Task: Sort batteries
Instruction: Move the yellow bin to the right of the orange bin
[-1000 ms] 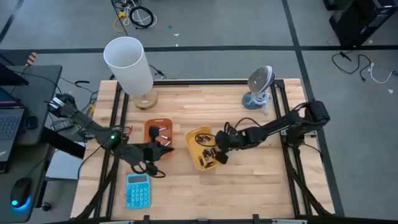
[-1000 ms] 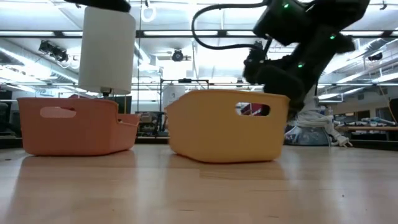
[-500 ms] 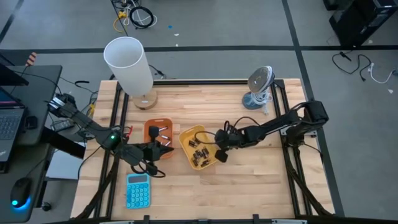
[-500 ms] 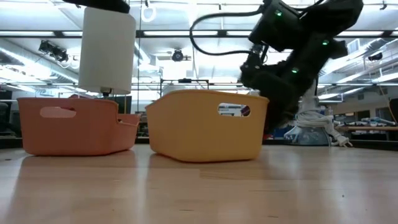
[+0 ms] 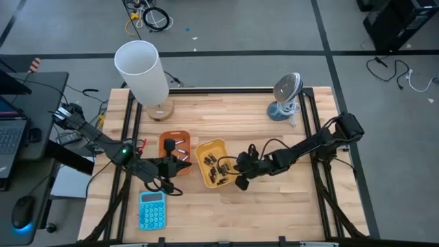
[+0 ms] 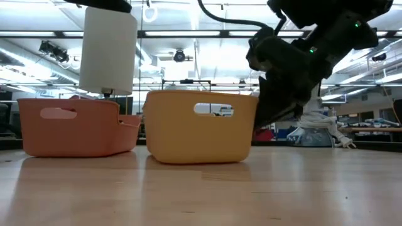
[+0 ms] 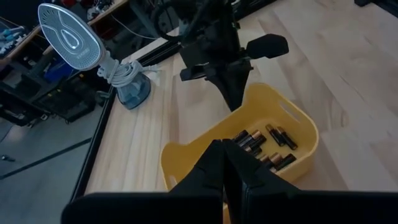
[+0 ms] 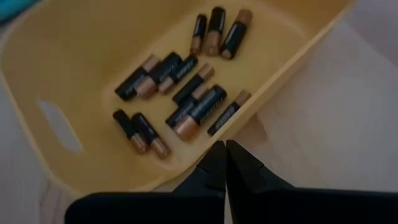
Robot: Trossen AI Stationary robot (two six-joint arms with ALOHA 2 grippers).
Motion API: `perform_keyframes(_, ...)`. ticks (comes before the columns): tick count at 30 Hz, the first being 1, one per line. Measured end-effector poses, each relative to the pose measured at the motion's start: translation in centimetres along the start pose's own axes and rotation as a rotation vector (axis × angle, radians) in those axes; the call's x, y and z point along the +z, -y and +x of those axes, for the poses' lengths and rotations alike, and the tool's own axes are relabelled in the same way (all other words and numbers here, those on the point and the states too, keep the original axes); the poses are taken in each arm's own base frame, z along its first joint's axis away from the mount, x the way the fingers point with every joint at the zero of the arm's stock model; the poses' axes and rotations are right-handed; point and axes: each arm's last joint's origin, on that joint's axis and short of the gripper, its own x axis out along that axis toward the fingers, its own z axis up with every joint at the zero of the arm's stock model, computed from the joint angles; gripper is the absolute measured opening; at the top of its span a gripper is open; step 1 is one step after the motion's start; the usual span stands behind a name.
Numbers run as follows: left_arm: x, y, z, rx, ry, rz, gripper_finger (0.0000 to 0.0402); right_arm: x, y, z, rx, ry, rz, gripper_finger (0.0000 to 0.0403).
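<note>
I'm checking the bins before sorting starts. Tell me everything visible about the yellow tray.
The yellow tray is a rectangular bin of smooth plastic with rounded corners, upright walls and a slot handle cut into an end wall. It stands upright on the wooden table, just right of the orange tray. Loose dark batteries with copper-coloured ends lie scattered on its floor. The shut right pincer sits against its right rim; the shut left pincer is near its left side.

Batteries [image 8: 186,93] in tray [image 5: 201,152]; second tray [image 5: 167,139] just left; calculator [image 5: 151,209] in front; lamp [image 5: 143,72] behind; iron [image 5: 285,96] back right.
</note>
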Motion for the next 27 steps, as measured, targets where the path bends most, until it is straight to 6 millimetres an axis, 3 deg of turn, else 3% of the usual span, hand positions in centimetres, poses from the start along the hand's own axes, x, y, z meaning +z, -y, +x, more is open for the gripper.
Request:
perform_keyframes(9,0.0,0.0,0.0,0.001,0.002,0.0,0.0,0.3,-0.2,0.0,0.001,0.046,0.005,0.0)
perform_keyframes(14,0.0,0.0,0.0,0.0,0.001,0.0,0.0,-0.1,-0.1,-0.4,-0.03,0.016,-0.077,0.0)
perform_keyframes(19,0.0,0.0,0.0,-0.001,-0.004,0.002,0.0,-0.4,-0.6,-3.4,-0.116,0.048,-0.065,0.0)
perform_keyframes(22,0.0,0.0,0.0,-0.001,-0.004,0.002,0.0,-0.4,-1.6,-5.4,-0.051,0.072,-0.068,0.0)
perform_keyframes(27,0.0,0.0,0.0,0.001,0.001,0.001,0.0,-1.7,-3.4,-6.4,0.057,0.053,-0.087,0.0)
